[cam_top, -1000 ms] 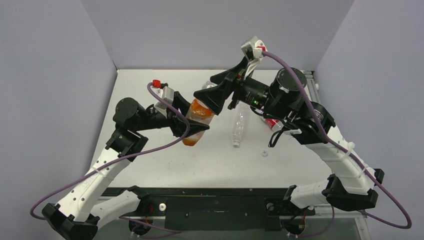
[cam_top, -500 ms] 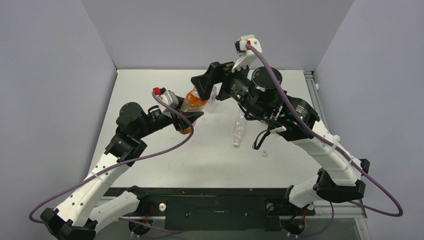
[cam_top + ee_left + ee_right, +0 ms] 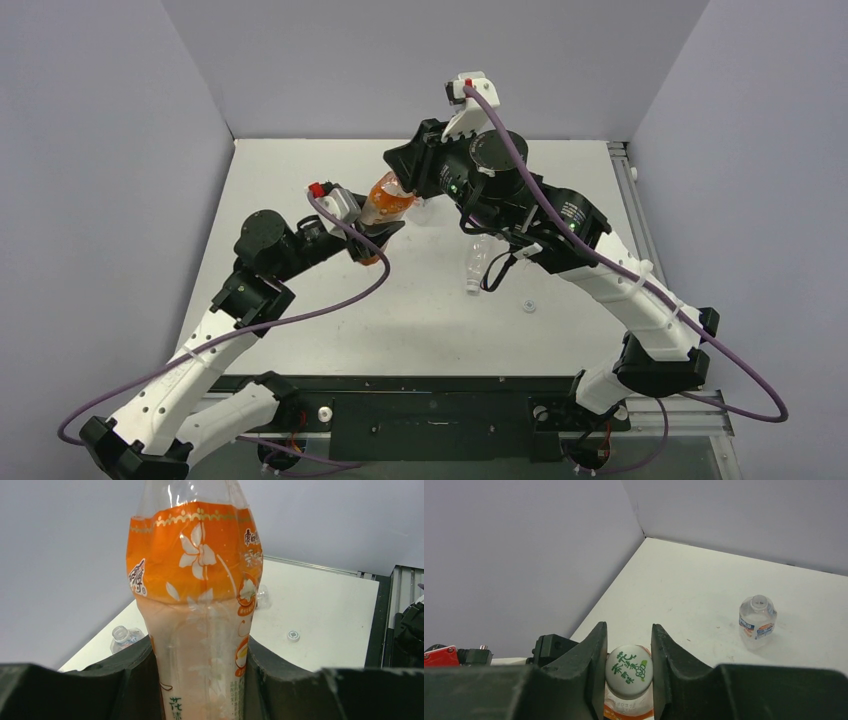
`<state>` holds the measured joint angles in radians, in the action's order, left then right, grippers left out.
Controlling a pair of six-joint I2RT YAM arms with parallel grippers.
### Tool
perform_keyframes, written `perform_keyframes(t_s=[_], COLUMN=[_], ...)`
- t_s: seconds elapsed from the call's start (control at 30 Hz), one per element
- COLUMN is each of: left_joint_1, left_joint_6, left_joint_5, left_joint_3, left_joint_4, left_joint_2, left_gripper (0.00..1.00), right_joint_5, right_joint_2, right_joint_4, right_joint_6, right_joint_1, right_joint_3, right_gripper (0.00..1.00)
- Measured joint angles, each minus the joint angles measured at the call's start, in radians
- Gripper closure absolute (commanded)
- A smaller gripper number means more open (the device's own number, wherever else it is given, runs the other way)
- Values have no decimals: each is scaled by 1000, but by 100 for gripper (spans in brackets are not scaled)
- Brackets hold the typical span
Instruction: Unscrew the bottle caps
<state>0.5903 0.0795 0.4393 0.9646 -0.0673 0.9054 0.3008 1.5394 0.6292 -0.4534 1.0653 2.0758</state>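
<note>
The cap (image 3: pixel 629 669), white with green print, sits on the orange bottle (image 3: pixel 194 595), held above the table's middle; the right gripper (image 3: pixel 628 666) is pinched onto it, the left gripper (image 3: pixel 200 675) clamped round the bottle's body; twist about the neck's axis, squeezing the thin body lightly; how loose the thread is stays hidden. A loose cap (image 3: pixel 528 306) and a clear bottle (image 3: pixel 477 258) lie on the white table (image 3: pixel 430 330); grey walls (image 3: pixel 100 150) enclose it.

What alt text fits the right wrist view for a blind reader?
The right gripper is closed on the white cap of an orange-labelled bottle. Behind, a small uncapped clear bottle stands on the white table.
</note>
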Motion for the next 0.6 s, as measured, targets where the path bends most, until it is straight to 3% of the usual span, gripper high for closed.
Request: perform_keyframes(t_s=[0.07, 0.33, 0.43, 0.6], left_joint_1=[0, -2, -12, -35], left_joint_6=[0, -77, -163, -351], left_joint_5=[-1, 26, 96, 316], left_joint_3=[0, 0, 0, 18], left_joint_4=[-1, -12, -33, -99], left_joint_2=[-4, -5, -4, 9], left_gripper=[97, 97, 98, 99], right_joint_5=[5, -34, -119, -396], right_joint_2=[0, -3, -26, -140], right_joint_4=[-5, -28, -58, -177], right_joint_6=[0, 30, 60, 114], right_joint_1=[2, -5, -22, -68], right_joint_3=[0, -6, -36, -172], right_gripper=[100, 100, 100, 100])
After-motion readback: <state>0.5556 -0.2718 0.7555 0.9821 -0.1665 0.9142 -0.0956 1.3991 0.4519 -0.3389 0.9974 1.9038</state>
